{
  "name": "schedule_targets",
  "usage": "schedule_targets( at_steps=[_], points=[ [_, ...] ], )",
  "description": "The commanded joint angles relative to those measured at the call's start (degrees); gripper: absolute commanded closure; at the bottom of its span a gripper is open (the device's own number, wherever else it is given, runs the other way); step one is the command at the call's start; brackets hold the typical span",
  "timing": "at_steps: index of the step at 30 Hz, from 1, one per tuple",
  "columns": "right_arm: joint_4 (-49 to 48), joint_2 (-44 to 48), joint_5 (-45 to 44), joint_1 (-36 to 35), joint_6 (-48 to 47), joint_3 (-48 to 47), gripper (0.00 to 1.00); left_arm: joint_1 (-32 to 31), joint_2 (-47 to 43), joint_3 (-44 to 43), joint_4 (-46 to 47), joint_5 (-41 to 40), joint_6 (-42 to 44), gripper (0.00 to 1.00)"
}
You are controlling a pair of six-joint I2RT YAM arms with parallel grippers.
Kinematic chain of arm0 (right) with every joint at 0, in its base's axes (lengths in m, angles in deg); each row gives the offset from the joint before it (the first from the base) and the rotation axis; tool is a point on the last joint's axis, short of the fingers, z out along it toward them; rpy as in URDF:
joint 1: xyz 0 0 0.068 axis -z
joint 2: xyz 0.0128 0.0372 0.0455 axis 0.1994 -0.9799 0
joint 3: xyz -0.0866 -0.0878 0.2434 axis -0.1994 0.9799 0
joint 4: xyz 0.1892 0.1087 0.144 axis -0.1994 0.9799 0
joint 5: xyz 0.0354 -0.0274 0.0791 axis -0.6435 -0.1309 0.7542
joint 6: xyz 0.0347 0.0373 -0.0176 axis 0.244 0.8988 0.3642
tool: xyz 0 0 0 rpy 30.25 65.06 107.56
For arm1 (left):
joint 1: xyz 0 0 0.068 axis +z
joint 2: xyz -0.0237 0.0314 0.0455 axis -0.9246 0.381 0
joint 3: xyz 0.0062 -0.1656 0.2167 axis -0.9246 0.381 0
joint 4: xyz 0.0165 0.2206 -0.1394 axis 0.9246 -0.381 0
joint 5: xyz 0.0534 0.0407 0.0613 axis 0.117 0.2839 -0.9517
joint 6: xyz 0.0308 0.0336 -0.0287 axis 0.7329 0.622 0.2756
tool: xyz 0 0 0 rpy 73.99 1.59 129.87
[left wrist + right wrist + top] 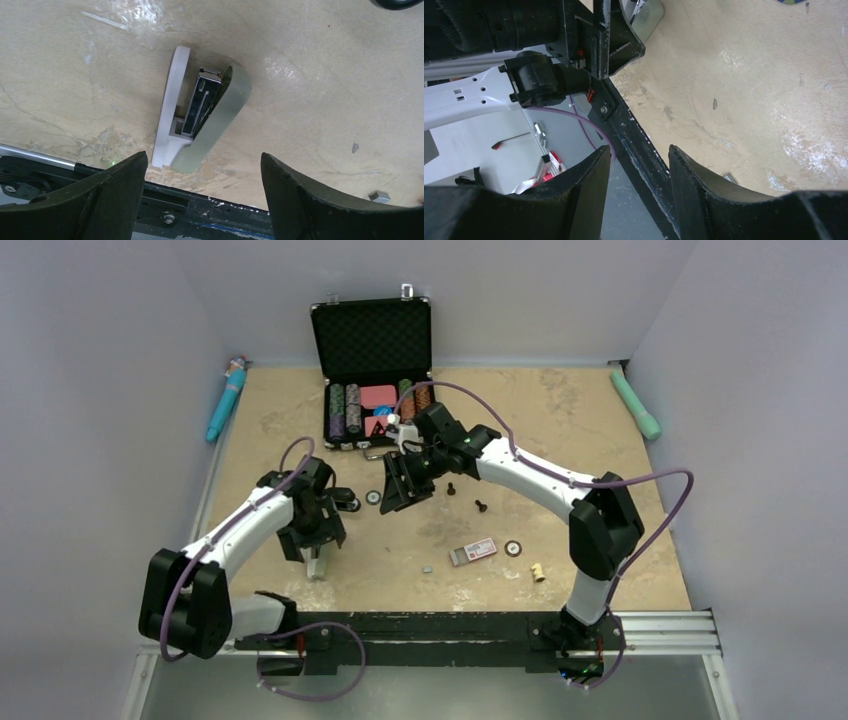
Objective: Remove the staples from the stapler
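We see the stapler [200, 115] lying on its side on the table [310, 75] with its grey top swung away from the white base, so the metal magazine is exposed. The left gripper [313, 543] hangs right above it, its fingers spread wide and holding nothing. The right gripper [638, 160] hovers near the middle of the table, its fingers partly apart with nothing between them.

The staples [379, 196], a tiny grey strip, lie loose on the table well apart from the stapler, between it and a small box with a red-and-white label [472, 552].

We judge the main work done: the stapler is open and a strip is out. We cannot tell whether more staples sit in the dark magazine channel. If it is empty, little is left beyond closing the stapler.
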Motion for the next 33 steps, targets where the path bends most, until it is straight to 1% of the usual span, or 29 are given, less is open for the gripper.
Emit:
schedule_targets(
  at_steps=[1,3,6,10,14,21,28,33],
  points=[
    [-0.8,2.6,-1.1,0.0,-1.3,0.6,0.49,-0.2,-3.6,-2.6,0.8,-4.3,-0.8,0.17],
    [-0.7,2.7,-1.1,0.0,-1.5,0.7,0.49,-0.3,-3.2,-2.8,3.4,-2.3,0.6,0.24],
    [-0.3,2.6,-1.0,-0.1,-2.1,0.4,0.49,-1.9,-0.6,-3.9,4.3,-1.7,1.1,0.34],
    [0.2,2.5,-1.0,0.1,-2.7,0.2,0.49,-4.4,3.2,-4.4,5.1,-2.4,0.6,0.35],
    [0.0,3.3,-1.0,0.0,-3.0,1.2,0.49,-4.5,5.5,-5.3,6.2,-3.0,1.8,0.36],
    [0.6,4.5,-1.7,0.6,-4.6,3.1,0.49,-4.4,9.4,-10.0,3.5,-6.6,4.7,0.39],
    [0.7,4.4,-1.2,1.3,-5.3,3.5,0.49,-4.4,11.5,-8.1,3.9,-6.1,3.6,0.44],
    [1.0,4.1,-1.1,1.4,-5.6,3.6,0.49,-4.4,13.0,-7.4,4.0,-6.5,2.2,0.45]
  ],
)
